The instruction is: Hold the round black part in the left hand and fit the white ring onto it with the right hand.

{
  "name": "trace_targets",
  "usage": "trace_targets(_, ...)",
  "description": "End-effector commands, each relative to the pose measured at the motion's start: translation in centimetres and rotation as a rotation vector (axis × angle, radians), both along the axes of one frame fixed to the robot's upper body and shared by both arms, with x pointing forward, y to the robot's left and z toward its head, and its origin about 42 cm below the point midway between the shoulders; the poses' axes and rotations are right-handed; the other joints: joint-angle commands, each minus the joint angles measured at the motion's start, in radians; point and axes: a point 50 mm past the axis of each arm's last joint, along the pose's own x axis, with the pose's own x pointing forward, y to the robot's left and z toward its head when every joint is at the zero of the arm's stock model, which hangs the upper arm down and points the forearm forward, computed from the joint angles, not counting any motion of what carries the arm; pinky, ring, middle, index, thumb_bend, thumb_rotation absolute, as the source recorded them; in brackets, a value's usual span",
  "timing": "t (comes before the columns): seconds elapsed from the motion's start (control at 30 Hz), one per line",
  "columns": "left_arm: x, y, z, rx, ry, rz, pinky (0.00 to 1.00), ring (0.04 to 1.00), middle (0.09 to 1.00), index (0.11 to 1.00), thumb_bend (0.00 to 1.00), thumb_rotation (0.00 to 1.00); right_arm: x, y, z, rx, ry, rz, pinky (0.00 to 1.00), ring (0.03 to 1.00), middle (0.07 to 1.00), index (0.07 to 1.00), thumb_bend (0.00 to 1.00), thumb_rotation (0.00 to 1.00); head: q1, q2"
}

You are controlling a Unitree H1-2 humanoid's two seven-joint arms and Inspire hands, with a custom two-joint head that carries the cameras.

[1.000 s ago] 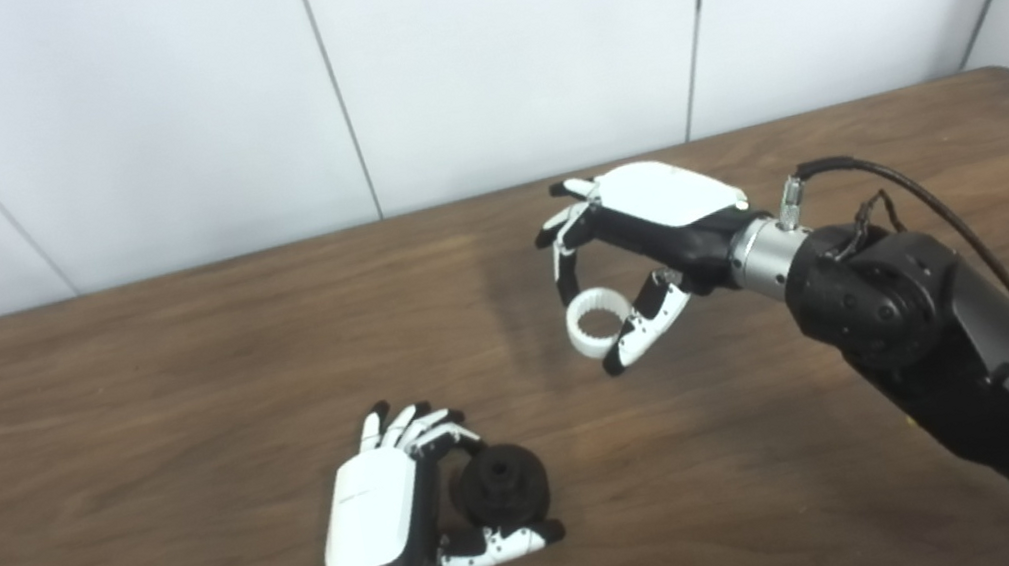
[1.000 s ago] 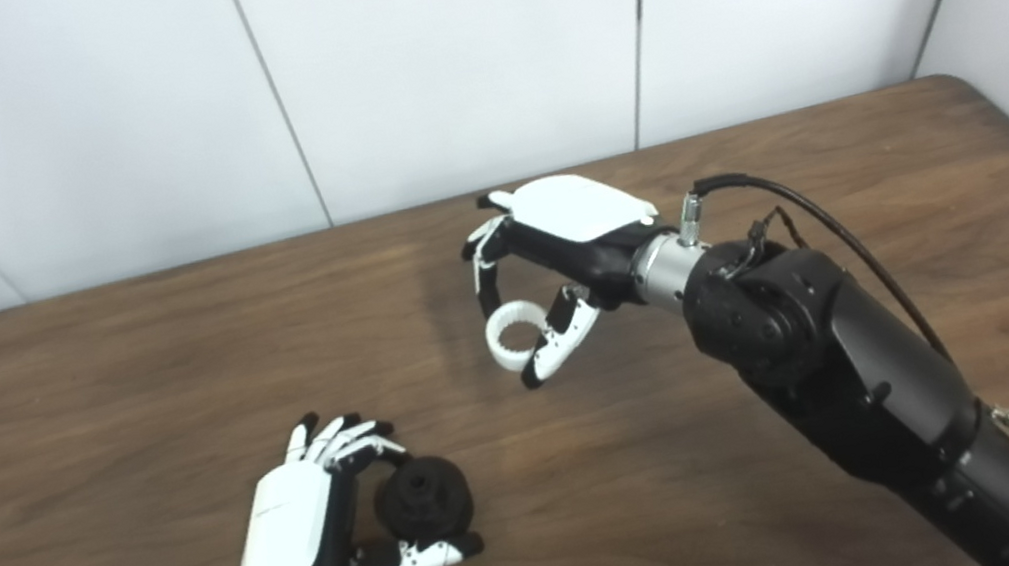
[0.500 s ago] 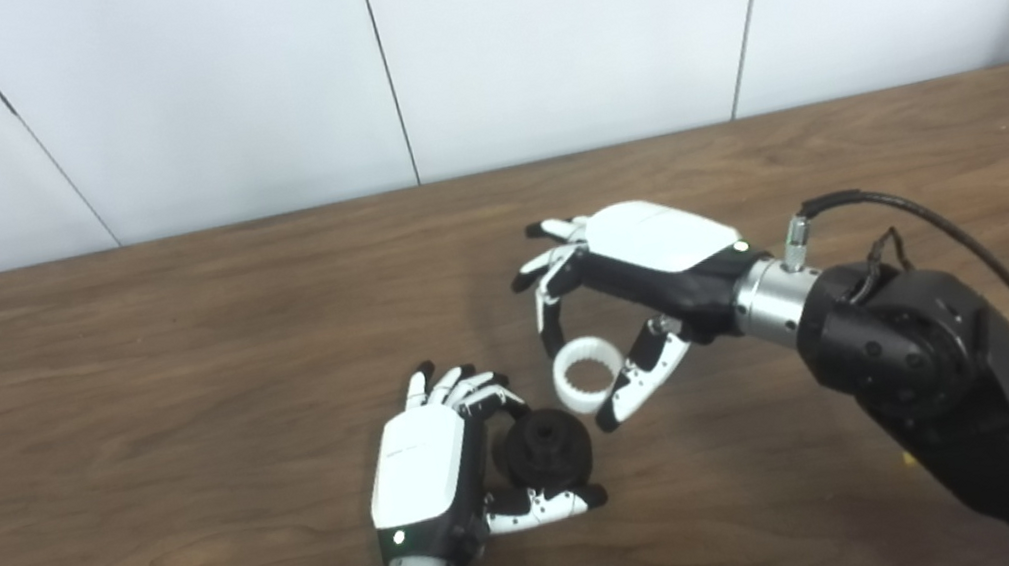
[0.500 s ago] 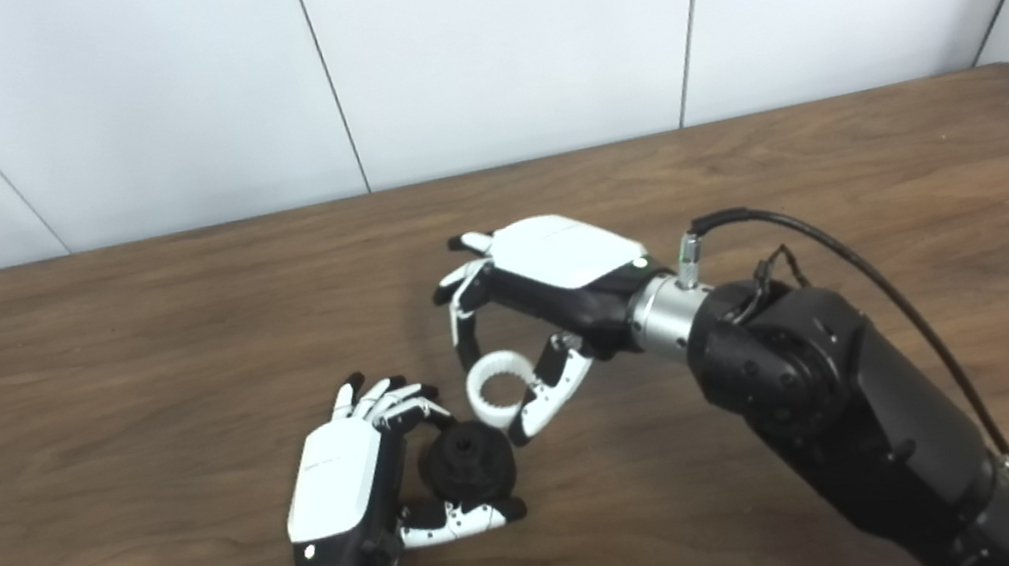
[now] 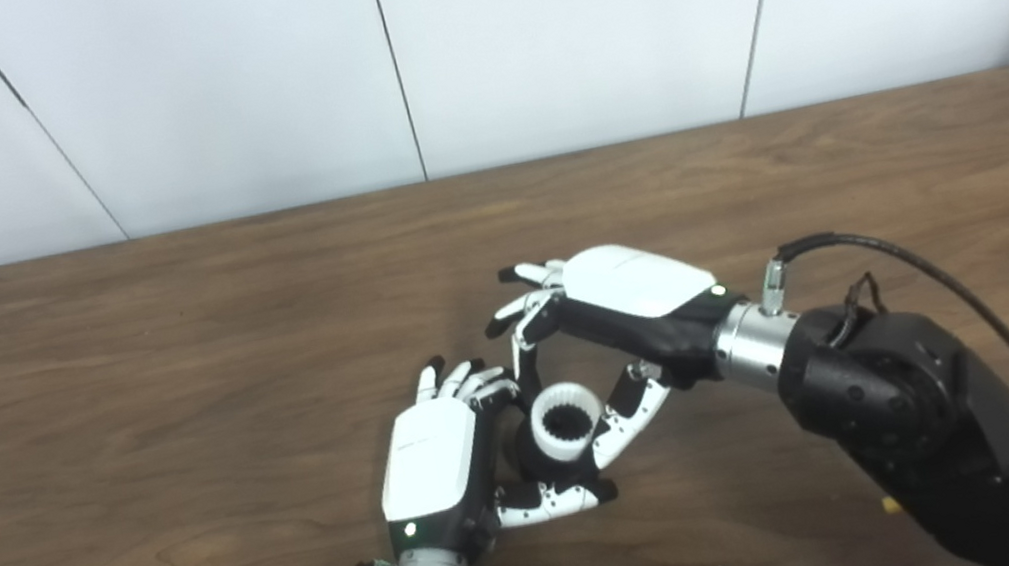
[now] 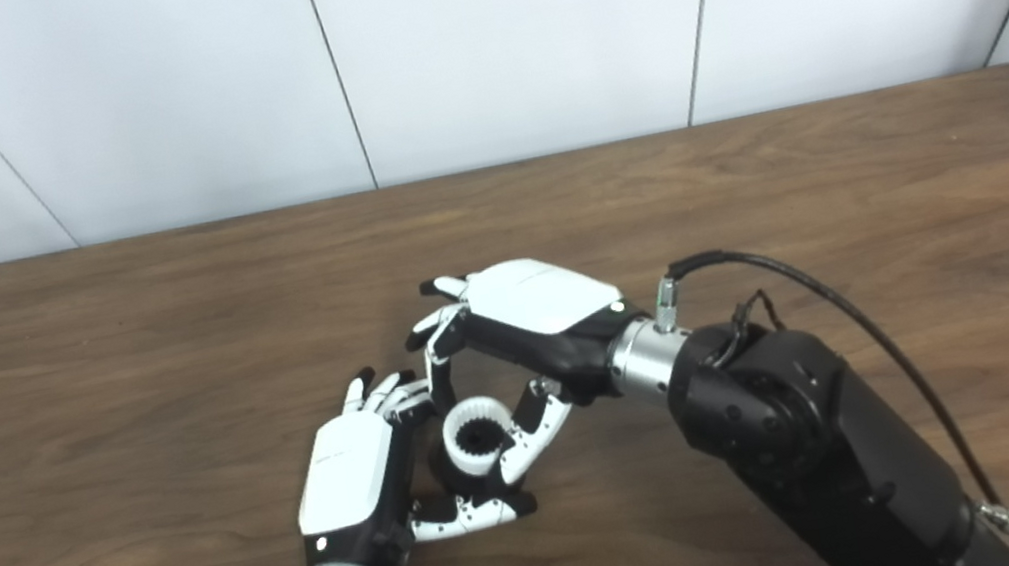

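The round black part sits low over the near middle of the brown counter, mostly hidden behind the white ring, which lies right against its top with its toothed opening facing up; whether the ring is fully seated cannot be told. The left hand grips the black part, its fingers curled around the far side and its thumb beneath. The right hand reaches in from the right and pinches the ring between one down-curled finger and the thumb, its other fingers spread clear above.
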Motion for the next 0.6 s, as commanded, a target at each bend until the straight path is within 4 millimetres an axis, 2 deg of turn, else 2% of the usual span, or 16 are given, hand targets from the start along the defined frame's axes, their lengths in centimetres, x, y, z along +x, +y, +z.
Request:
trace_targets(0.0, -0.2, -0.4, -0.2, 0.016, 0.03, -0.017, 1.0, 0.89, 0.791, 0.483, 0.53, 0.06, 0.2, 0.3, 1.1, 0.024, -0.074, 0.016, 1.0, 1.0, 0.846, 0.483, 0.52, 0.14, 0.002, 0.001)
trace_targets(0.3, -0.2, -0.6, -0.2, 0.014, 0.029, -0.015, 1.0, 0.896, 0.794, 0.483, 0.53, 0.06, 0.8, 0.3, 0.2, 0.035, -0.064, 0.001, 1.0, 1.0, 0.849, 0.483, 0.52, 0.14, 0.002, 0.003)
trace_targets(0.57, -0.4, -0.7, 0.1, 0.013, 0.037, -0.014, 1.0, 0.903, 0.799, 0.484, 0.53, 0.06, 1.2, 0.1, 0.2, 0.038, -0.058, -0.023, 1.0, 1.0, 0.855, 0.484, 0.52, 0.14, 0.002, 0.009)
